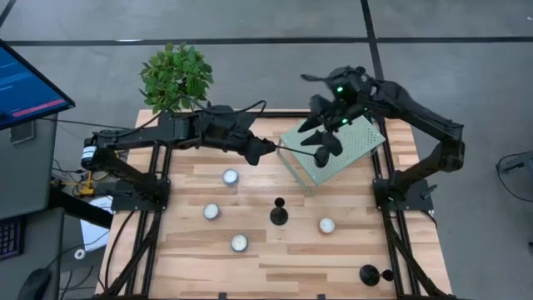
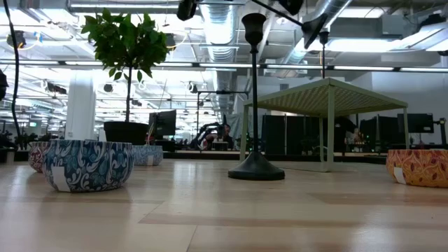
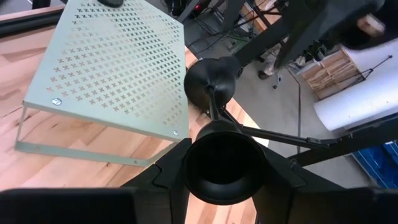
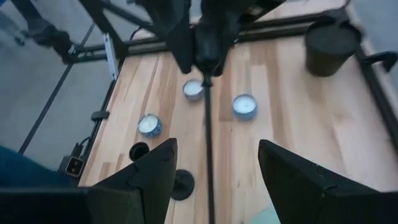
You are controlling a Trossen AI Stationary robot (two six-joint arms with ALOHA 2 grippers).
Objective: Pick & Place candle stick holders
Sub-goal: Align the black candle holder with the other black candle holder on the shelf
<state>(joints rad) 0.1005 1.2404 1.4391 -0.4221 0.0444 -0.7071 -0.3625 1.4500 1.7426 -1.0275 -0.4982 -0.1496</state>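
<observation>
My left gripper point(image 1: 268, 151) is over the table's middle, shut on a black candle stick holder point(image 1: 296, 153). The holder is held level above the table. Its disc base point(image 1: 321, 156) is over the edge of a pale green perforated stand point(image 1: 350, 142). My right gripper point(image 4: 217, 144) is open above the stand. Its fingers stand on either side of the holder's stem point(image 4: 207, 137) without touching it. A second holder point(image 1: 279, 215) stands upright on its base on the table. A third point(image 1: 370, 273) is at the near right corner. My left gripper pinches the holder's cup end point(image 3: 194, 169) between its two fingers. It comes level from the table's left, with the fingers along the holder. The holder is lifted clear and lies level. Its stem point(image 3: 214, 109) points toward the table's right, with the base point(image 3: 210, 84) at the far end.
Several white tealight candles point(image 1: 230, 177) point(image 1: 211, 212) point(image 1: 239, 242) point(image 1: 326, 225) stand around the upright holder. A potted plant point(image 1: 175, 75) is at the far left corner. In the low view a thin dark holder point(image 2: 323, 56) seems to stand on the table in front of the stand.
</observation>
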